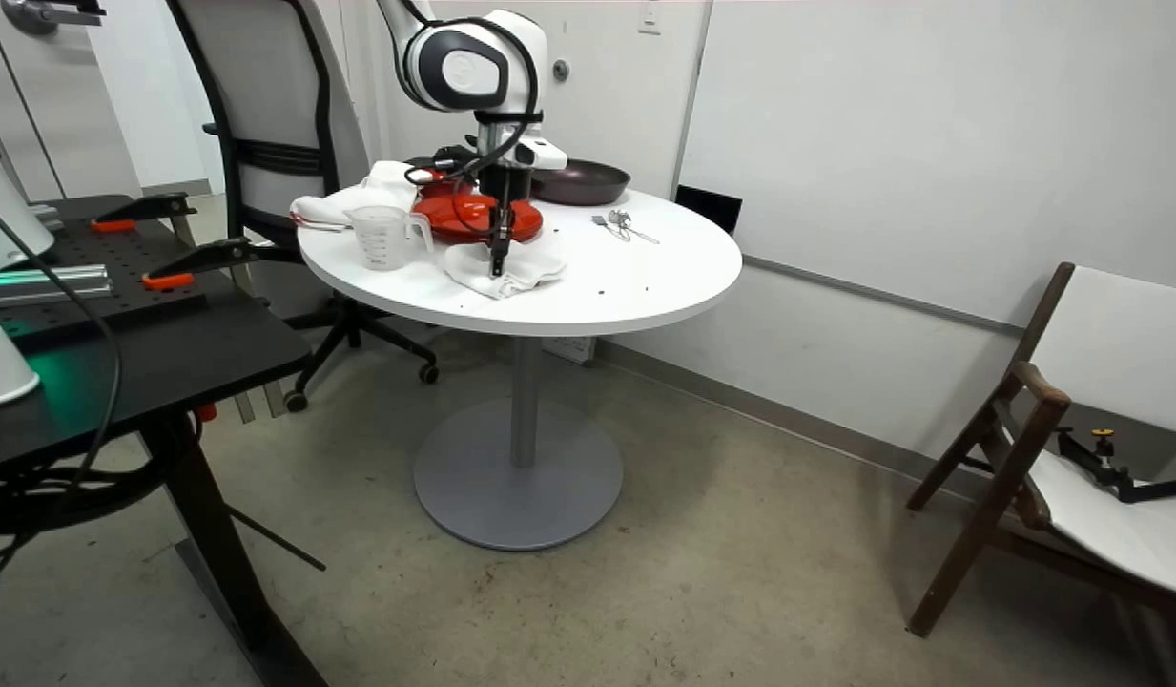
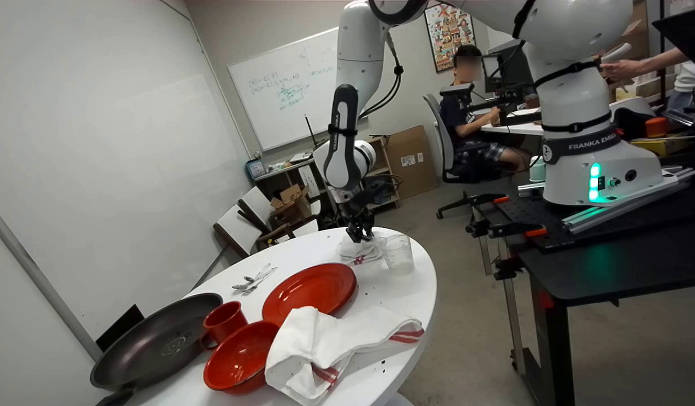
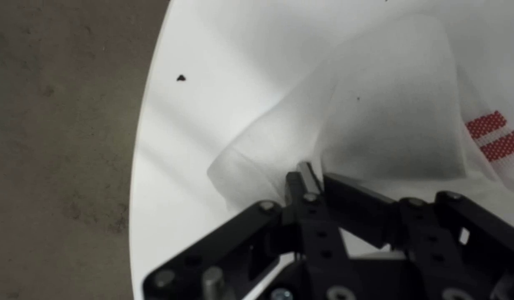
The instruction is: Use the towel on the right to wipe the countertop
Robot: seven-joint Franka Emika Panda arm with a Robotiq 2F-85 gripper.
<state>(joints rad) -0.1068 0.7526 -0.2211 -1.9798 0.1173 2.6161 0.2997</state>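
The towel is a thin white cloth lying crumpled near the rim of the round white countertop. Red stripes mark one end of the towel. My gripper points straight down onto it. In the wrist view the gripper is shut, and folds of the towel run in between its fingertips. How much cloth sits in the grip is hidden. Dark specks dot the countertop beside the towel.
A clear measuring cup stands close to the gripper. Around it are a red plate, a heaped white cloth, a red bowl, a red mug, a dark pan and metal utensils.
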